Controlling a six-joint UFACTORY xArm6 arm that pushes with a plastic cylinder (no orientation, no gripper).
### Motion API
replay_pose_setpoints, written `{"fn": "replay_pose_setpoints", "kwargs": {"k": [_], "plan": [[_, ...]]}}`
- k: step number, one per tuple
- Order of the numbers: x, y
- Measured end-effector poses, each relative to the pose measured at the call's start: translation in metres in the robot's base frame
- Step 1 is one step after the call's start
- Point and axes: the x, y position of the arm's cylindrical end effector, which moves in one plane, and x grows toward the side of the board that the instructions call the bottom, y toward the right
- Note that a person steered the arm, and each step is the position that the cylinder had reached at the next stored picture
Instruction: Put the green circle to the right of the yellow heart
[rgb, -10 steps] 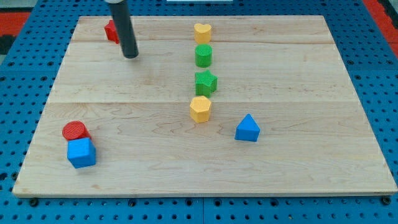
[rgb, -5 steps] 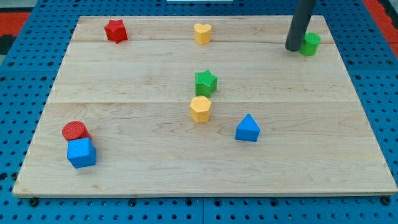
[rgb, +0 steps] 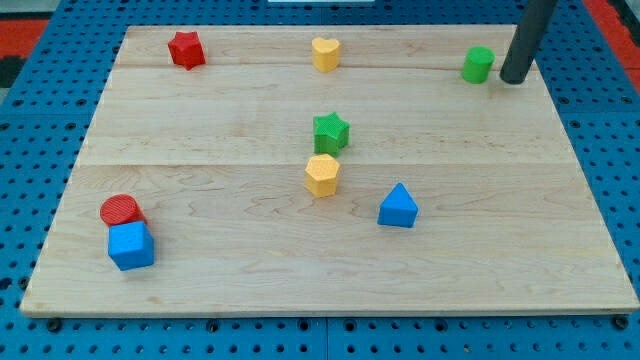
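Observation:
The green circle (rgb: 478, 64) stands near the board's top right corner. The yellow heart (rgb: 324, 53) sits at the top middle, far to the circle's left. My tip (rgb: 515, 78) rests on the board just right of the green circle, a small gap apart from it. The dark rod rises from the tip and leaves the view at the top.
A red star (rgb: 186, 49) lies at the top left. A green star (rgb: 330, 131) and a yellow hexagon (rgb: 322, 174) sit mid-board, a blue block (rgb: 397, 206) to their lower right. A red circle (rgb: 121, 210) and blue cube (rgb: 131, 245) sit at lower left. The wooden board (rgb: 520, 250) lies on blue pegboard.
The green circle went from below the yellow heart to the top right, then shifted slightly left. My tip crossed from the top left to the circle's left, then to its right.

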Motion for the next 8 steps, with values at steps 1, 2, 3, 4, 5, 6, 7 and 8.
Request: {"fn": "replay_pose_setpoints", "kwargs": {"k": [1,2,3,4,5,6,7,8], "plan": [[-0.029,-0.048],[-0.010,-0.050],[0.017,-0.051],[0.027,-0.051],[0.038,-0.051],[0.053,-0.051],[0.090,-0.086],[0.108,-0.142]]}}
